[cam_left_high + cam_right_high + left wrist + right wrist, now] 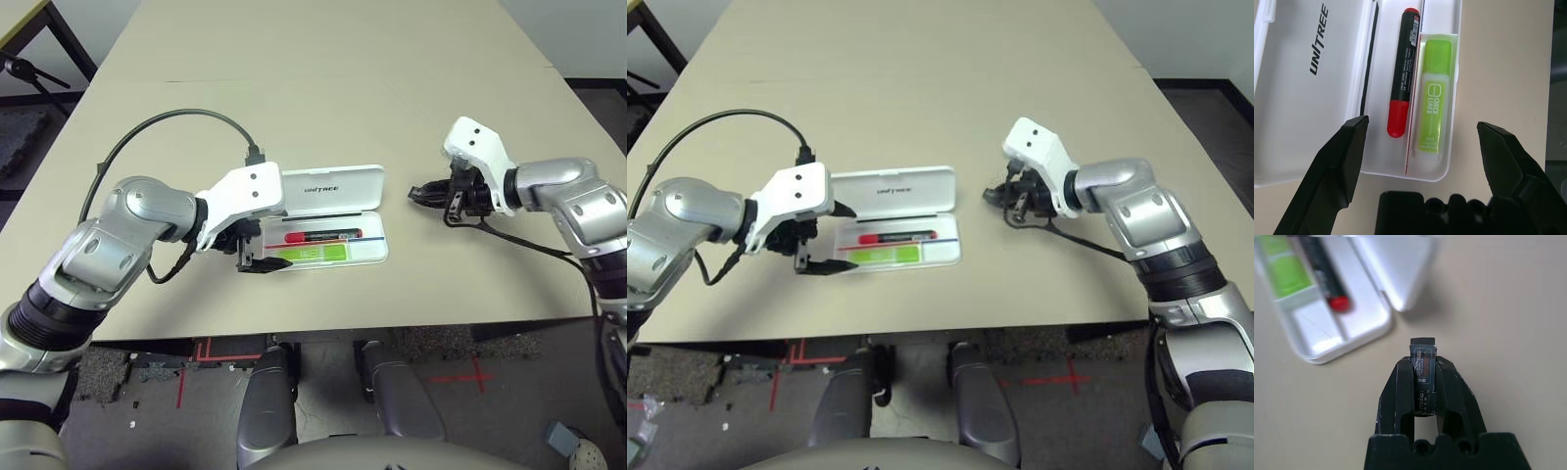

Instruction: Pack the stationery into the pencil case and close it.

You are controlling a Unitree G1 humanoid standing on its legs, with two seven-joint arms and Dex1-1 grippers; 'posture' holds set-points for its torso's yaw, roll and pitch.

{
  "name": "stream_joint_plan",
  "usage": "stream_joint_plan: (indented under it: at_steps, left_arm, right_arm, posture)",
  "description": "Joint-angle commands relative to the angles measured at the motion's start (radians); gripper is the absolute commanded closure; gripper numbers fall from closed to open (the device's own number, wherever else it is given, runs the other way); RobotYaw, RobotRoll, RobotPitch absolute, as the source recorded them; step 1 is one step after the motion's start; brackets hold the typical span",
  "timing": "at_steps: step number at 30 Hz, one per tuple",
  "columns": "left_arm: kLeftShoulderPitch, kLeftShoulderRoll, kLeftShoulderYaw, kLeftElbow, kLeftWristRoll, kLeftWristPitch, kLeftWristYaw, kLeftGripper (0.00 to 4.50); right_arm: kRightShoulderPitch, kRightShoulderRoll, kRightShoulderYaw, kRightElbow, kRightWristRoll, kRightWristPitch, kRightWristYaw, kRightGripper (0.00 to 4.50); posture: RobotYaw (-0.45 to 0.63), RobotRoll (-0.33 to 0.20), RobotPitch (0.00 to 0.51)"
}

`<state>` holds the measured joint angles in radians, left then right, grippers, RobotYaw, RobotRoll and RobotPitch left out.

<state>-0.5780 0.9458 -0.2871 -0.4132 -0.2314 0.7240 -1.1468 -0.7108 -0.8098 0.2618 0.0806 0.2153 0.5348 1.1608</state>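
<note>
The white pencil case point(377, 251) lies open at the table's middle front, its lid point(333, 185) flat on the far side. Inside lie the red marker point(323, 236) and, nearer me, the lime-green marker point(315, 254), side by side. My left gripper point(257, 253) stands open at the case's left end, one finger on either side of the tray point(1449, 161), touching neither marker. To the right of the case, my right gripper point(419, 195) hovers over bare table, shut on the tiny dark grey block point(1422, 350), which sticks out past the fingertips.
A black cable point(167, 122) loops from my left wrist over the table's left part. The table's front edge point(323, 333) runs close below the case. Wide bare tabletop point(323, 78) lies beyond the case.
</note>
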Motion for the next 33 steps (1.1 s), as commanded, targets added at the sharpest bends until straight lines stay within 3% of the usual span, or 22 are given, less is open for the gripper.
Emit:
stream_joint_plan:
  at_steps: [1, 8, 24, 33]
  left_arm:
    - [0.006, 0.005, -0.01, 0.002, 0.01, -0.004, -0.003, 0.0]
    - [0.005, 0.0, -0.014, -0.003, 0.011, 0.003, 0.003, 0.0]
    - [0.011, 0.002, -0.015, -0.017, 0.014, 0.014, 0.012, 0.0]
    - [0.019, 0.006, -0.014, -0.029, 0.012, 0.026, 0.022, 0.0]
  right_arm:
    - [-0.008, -0.015, 0.01, -0.039, 0.021, -0.052, 0.11, 4.18]
    - [0.013, 0.001, 0.028, -0.154, 0.073, -0.037, 0.248, 4.18]
    - [-0.01, 0.123, 0.124, -0.128, -0.019, -0.1, 0.229, 4.18]
    - [-0.012, 0.139, 0.151, -0.085, -0.08, -0.14, 0.227, 4.18]
  posture:
    - [-0.05, 0.0, 0.185]
    - [-0.04, 0.0, 0.184]
    - [-0.02, 0.0, 0.187]
    - [-0.02, 0.0, 0.191]
